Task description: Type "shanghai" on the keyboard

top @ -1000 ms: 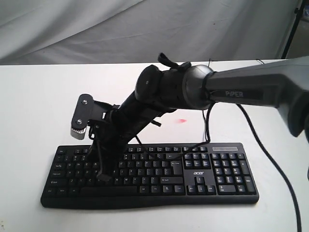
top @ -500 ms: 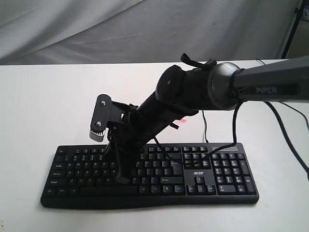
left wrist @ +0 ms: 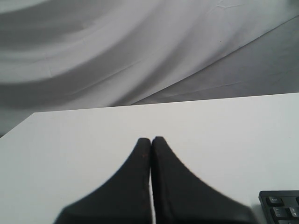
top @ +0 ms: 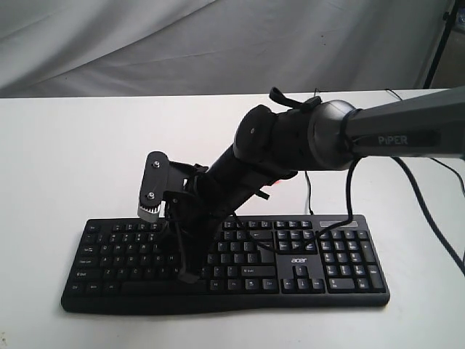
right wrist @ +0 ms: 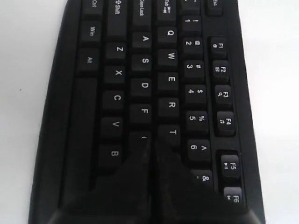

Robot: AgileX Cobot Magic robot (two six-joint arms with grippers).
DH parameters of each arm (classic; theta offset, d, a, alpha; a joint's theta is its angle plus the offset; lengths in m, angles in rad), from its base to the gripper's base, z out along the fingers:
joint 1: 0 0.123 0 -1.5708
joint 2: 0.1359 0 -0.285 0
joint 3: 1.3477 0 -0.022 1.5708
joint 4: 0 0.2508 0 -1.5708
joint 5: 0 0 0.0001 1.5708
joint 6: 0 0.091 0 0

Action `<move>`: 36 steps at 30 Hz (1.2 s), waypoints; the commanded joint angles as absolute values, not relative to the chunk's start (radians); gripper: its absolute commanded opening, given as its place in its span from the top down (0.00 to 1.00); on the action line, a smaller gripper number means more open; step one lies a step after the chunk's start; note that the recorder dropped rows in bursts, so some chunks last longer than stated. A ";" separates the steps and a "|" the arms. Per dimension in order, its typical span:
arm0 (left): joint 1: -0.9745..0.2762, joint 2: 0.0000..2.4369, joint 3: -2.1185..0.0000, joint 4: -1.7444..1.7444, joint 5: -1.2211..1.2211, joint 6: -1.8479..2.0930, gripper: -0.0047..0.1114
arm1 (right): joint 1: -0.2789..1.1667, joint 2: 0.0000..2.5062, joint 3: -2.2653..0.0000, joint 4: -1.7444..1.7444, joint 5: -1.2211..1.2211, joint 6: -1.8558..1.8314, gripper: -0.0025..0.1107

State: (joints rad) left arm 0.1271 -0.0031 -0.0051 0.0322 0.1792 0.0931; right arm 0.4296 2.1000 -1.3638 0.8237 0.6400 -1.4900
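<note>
The black keyboard (top: 290, 260) lies near the table's front edge, with its number pad on the right. My right gripper (top: 187, 276) reaches across from the right and points down at the left half of the letter keys. In the right wrist view the right gripper (right wrist: 150, 140) is shut and empty. Its tips sit over the G key, between F (right wrist: 144, 112) and T (right wrist: 172, 132); whether they press it I cannot tell. My left gripper (left wrist: 151, 139) is shut and empty above bare white table, with a corner of the keyboard (left wrist: 280, 205) off to one side. It does not show in the exterior view.
The white table (top: 73, 145) stretches behind and left of the keyboard. A thin black cable (top: 311, 193) runs from the keyboard toward the back. A grey cloth backdrop (top: 145, 43) hangs behind. The right arm's own cable (top: 429, 211) trails over the table at right.
The right arm has swung rightward along the keyboard, its tips going from the far-left letters toward the middle-left keys and dipping slightly lower.
</note>
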 commanded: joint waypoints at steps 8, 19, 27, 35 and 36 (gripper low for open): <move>0.123 0.000 0.000 0.032 0.174 0.090 0.95 | 0.429 2.101 -1.357 0.810 0.670 -1.521 0.98; 0.123 0.000 0.000 0.032 0.174 0.090 0.95 | 0.429 2.101 -1.357 0.810 0.674 -1.533 0.98; 0.123 0.000 0.000 0.032 0.174 0.090 0.95 | 0.440 2.101 -1.357 0.808 0.681 -1.540 0.98; 0.123 0.000 0.000 0.032 0.174 0.090 0.95 | 0.444 2.122 -1.357 0.796 0.664 -1.542 0.98; 0.123 0.000 0.000 0.032 0.174 0.090 0.95 | 0.444 2.130 -1.357 0.798 0.659 -1.547 0.98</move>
State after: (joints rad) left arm 0.1271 -0.0031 -0.0051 0.0322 0.1792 0.0931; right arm 0.4410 2.1118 -1.3638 0.8023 0.6658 -1.5302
